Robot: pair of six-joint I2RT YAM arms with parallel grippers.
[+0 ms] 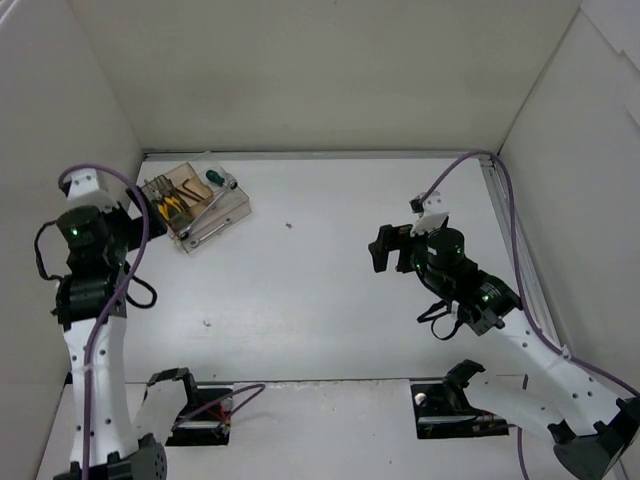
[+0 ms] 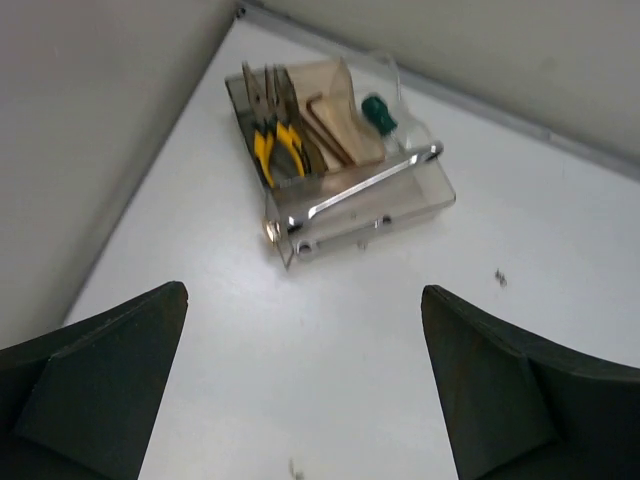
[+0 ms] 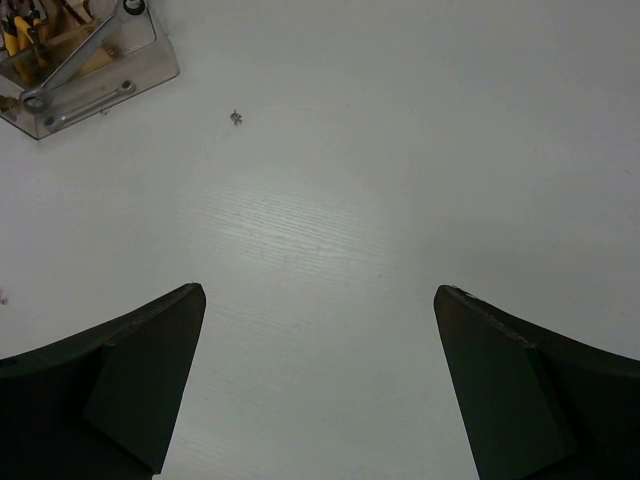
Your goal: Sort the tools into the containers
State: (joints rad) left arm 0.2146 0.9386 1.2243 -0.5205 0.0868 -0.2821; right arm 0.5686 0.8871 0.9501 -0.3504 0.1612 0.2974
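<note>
**Fingers of both claws spread wide, nothing held; tools look sorted**

Table: white, no loose tool seen on it, just a tiny dark speck.

Left gripper: released, empty. It faces the tray straight ahead and is the nearer arm.

Right gripper: released, empty, well apart from the tray, which sits at the top left corner of its view.

Organiser tray: clear, at the far left corner of the table near the wall.

- Pliers: yellow handles, in the left compartment.
- Wrench: silver, long axis diagonal along the tray's near side. Can't tell if it sits inside or rests on the rim.
- Screwdriver: green handle at the far side.
- Hex key: in the tan middle section.

Judgement: task about done. If the wrench needs seating, the left arm takes it, closing across the shaft.
</note>
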